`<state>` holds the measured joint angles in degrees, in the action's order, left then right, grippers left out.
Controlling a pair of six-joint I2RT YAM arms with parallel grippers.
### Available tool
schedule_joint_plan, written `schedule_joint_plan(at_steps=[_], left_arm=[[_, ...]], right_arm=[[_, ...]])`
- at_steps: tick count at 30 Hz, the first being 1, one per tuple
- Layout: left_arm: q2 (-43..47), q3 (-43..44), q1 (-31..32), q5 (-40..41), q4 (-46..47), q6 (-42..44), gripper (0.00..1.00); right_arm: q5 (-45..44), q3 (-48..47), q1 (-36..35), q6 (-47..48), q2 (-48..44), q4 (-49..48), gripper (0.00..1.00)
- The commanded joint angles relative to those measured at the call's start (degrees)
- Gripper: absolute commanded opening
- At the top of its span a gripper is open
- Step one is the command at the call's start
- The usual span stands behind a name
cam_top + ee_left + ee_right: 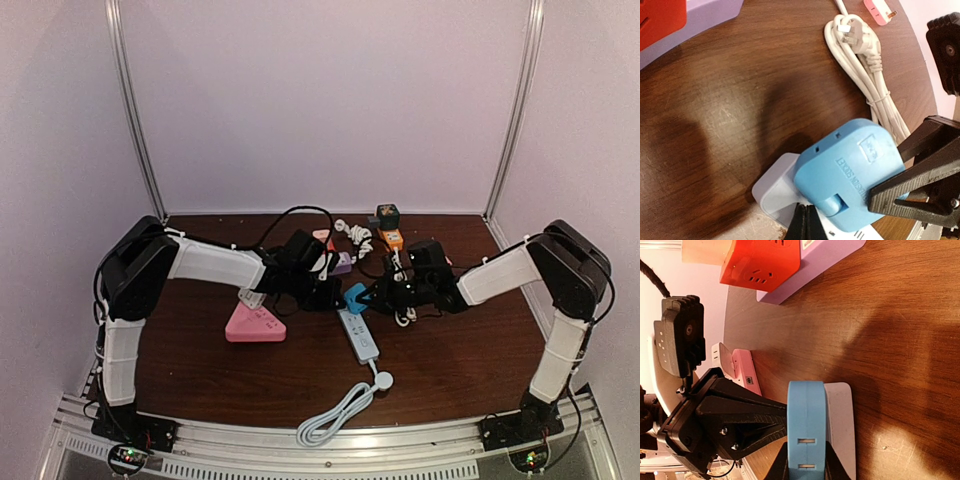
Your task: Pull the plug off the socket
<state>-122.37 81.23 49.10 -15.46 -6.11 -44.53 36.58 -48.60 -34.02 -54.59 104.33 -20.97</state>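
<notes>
Since the plug (356,296) sits in the far end of the strip (362,342), we have the right claw (807,466) pinching the plug for the pull. The left claw (801,225), pressed together, bears on the strip beside the plug, apparently to hold the strip down.

My left pincer (802,225) shows only its fingertips (796,230) in its own view, and the lower edge cuts off the rest. Just ahead of them, the white socket strip (774,192) runs off that same edge, and the blue plug (847,172) covers the spot where plug meets strip. Seen from my right pincer (806,467), the plug hides the left fingertips behind it. Well ahead of my right pincer, the top edge crops the red adapter (762,260).
</notes>
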Motion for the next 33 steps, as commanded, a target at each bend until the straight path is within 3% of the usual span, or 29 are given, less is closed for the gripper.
schedule_joint_plan(at_steps=[1,13,21,24,33], left_arm=[[-2.7,-0.5,0.5,2.4,-4.9,-0.2,0.00],[-2.7,0.1,0.7,2.1,-5.5,-0.1,0.00],[2.2,-0.7,0.6,4.2,-6.5,-0.1,0.00],[3.8,-0.7,0.5,4.3,-6.6,0.3,0.00],[7.3,0.2,0.5,3.7,-7.0,2.1,0.00]], right_arm=[[6.8,0.6,0.1,-5.4,-1.2,-13.8,0.00],[7.7,2.5,0.5,-8.5,-1.7,-19.3,0.00],[6.3,3.6,0.9,-8.3,-2.1,-18.4,0.00],[4.8,3.3,1.7,-6.0,-3.8,-14.1,0.00],[-10.8,-2.2,6.9,10.7,-15.7,19.4,0.00]])
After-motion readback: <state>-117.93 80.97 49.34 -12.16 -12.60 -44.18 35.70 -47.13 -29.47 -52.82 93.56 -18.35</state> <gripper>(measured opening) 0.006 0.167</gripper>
